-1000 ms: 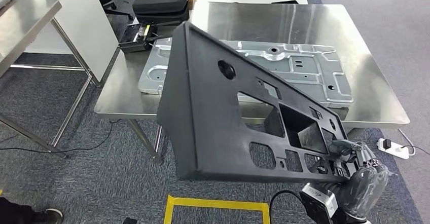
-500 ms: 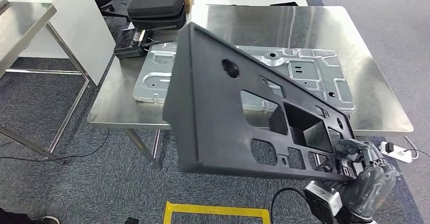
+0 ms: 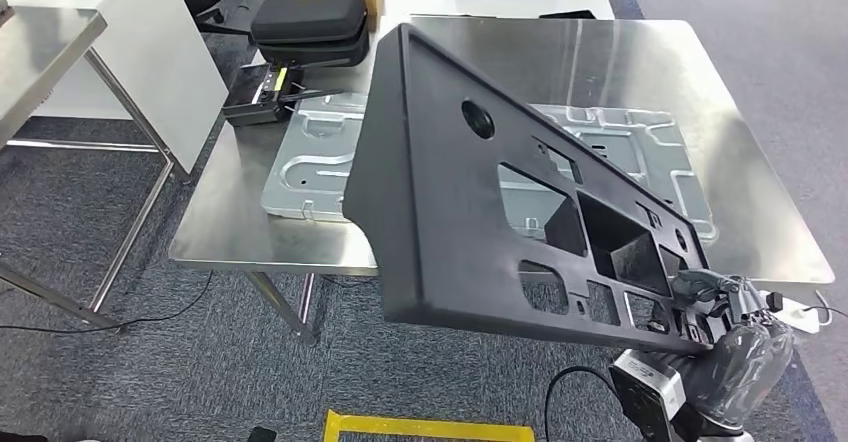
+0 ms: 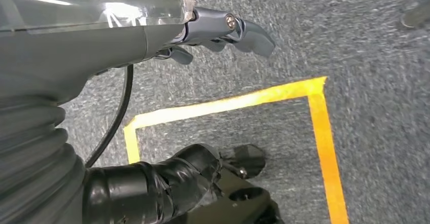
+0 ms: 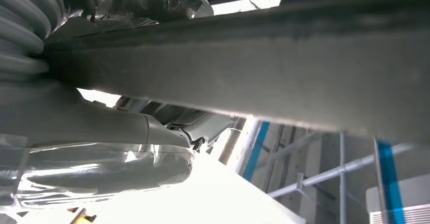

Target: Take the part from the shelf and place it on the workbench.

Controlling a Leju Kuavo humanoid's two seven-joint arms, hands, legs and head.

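Black moulded plastic, the large triangular panel with cut-outs [image 3: 500, 212] hangs tilted above the near edge of the stainless steel bench [image 3: 750, 192] in the head view, over the flat grey stamped metal plate [image 3: 320, 157]. The right hand [image 3: 715, 312] grips its lower corner, fingers [image 3: 700, 284] clamped on the edge. In the left wrist view the left hand [image 4: 218, 29] hangs over grey carpet [image 4: 365, 46] and yellow floor tape [image 4: 319, 127], fingers open, holding nothing. In the right wrist view the panel's edge crosses just beside the hand.
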